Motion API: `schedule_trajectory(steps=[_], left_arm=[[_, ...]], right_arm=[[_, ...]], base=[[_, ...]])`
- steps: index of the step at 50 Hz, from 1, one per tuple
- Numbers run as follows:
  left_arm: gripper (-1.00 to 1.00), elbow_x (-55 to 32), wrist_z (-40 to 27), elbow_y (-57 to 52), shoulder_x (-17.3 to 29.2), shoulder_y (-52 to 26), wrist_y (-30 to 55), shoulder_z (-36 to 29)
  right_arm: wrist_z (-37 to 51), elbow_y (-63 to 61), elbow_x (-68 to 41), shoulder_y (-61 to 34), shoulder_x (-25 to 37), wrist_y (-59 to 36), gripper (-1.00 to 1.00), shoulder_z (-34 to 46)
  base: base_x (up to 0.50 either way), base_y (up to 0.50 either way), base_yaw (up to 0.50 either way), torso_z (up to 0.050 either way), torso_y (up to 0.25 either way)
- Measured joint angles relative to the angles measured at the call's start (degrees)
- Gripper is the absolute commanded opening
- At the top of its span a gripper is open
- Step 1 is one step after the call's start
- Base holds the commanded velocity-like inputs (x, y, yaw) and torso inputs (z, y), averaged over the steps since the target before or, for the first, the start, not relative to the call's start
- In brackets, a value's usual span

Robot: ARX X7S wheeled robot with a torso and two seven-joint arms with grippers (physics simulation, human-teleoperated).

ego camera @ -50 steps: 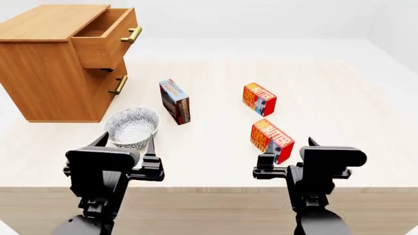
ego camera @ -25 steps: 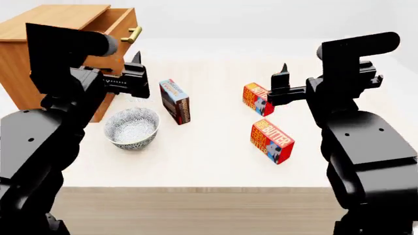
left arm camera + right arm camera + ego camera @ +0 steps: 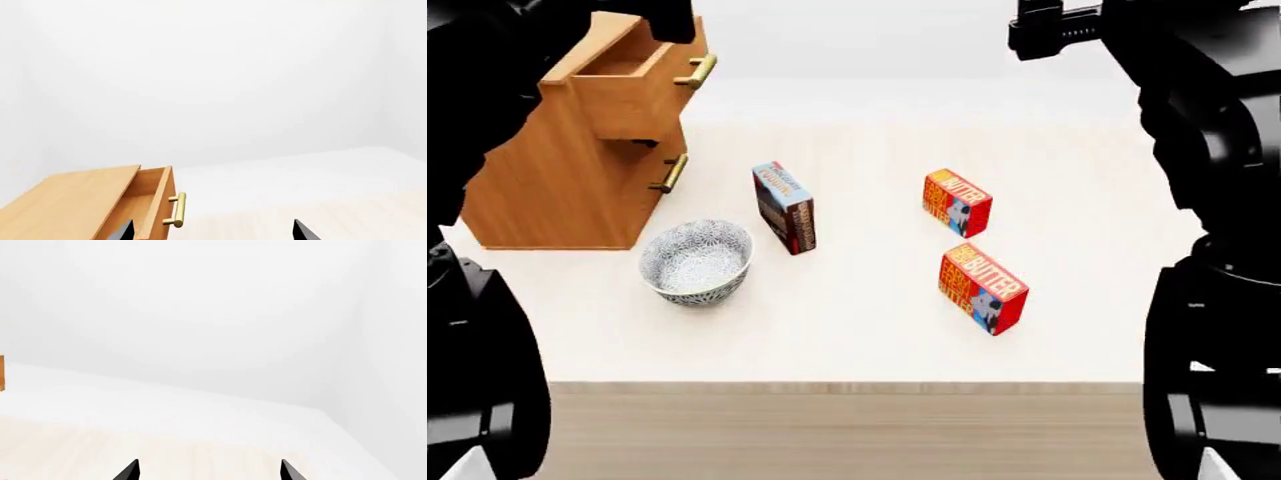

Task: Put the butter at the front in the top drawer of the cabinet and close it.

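Observation:
Two red butter boxes lie on the table in the head view. The butter at the front point(image 3: 982, 288) is nearest me, and the other butter box point(image 3: 957, 202) lies behind it. The cabinet point(image 3: 554, 185) stands at the left with its top drawer point(image 3: 634, 85) pulled open. My left gripper point(image 3: 213, 235) is open and held high, looking out over the open top drawer point(image 3: 150, 207) and its brass handle point(image 3: 178, 210). My right gripper point(image 3: 210, 474) is open too, raised over bare table. Neither holds anything.
A blue-topped pudding box point(image 3: 783, 207) stands between the cabinet and the butter. A patterned bowl point(image 3: 697, 260) sits in front of the cabinet. My left arm point(image 3: 467, 110) and right arm point(image 3: 1214, 150) fill the view's sides. The table's front edge point(image 3: 854, 385) is near.
Both arms have risen from low at the table's front edge to high at the view's top corners. The boxes, bowl and drawer have not moved.

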State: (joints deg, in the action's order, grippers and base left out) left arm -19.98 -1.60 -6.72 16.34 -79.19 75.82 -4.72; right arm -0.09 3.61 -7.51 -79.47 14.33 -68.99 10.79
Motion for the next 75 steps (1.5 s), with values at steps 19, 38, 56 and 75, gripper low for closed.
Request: schedule_trajectory(steps=[19, 38, 56, 75], left_arm=[[1.0, -0.61, 0.26, 0.18, 1.19, -2.34, 2.41, -2.13], [1.0, -1.52, 0.25, -1.33, 1.76, -1.56, 3.44, -2.02], [1.0, -2.01, 0.07, -1.66, 1.86, -1.14, 2.57, -1.91], [1.0, -2.22, -0.43, -1.86, 1.94, -0.83, 1.61, -1.85]], right_arm=[[-1.97, 12.29, 0.24, -8.88, -0.35, 2.66, 1.0, 2.4], [-2.1, 13.68, -0.94, -9.33, -0.59, 1.84, 1.0, 1.51], [-1.46, 13.44, -1.59, -8.63, -0.66, 1.18, 1.0, 0.47], [-0.88, 13.2, -2.17, -7.86, -0.48, 0.46, 1.0, -0.39]], base=[[0.0, 0.25, 0.0, 0.0, 0.0], [0.07, 0.04, 0.0, 0.0, 0.0], [0.28, 0.0, 0.0, 0.0, 0.0], [0.28, 0.0, 0.0, 0.0, 0.0]])
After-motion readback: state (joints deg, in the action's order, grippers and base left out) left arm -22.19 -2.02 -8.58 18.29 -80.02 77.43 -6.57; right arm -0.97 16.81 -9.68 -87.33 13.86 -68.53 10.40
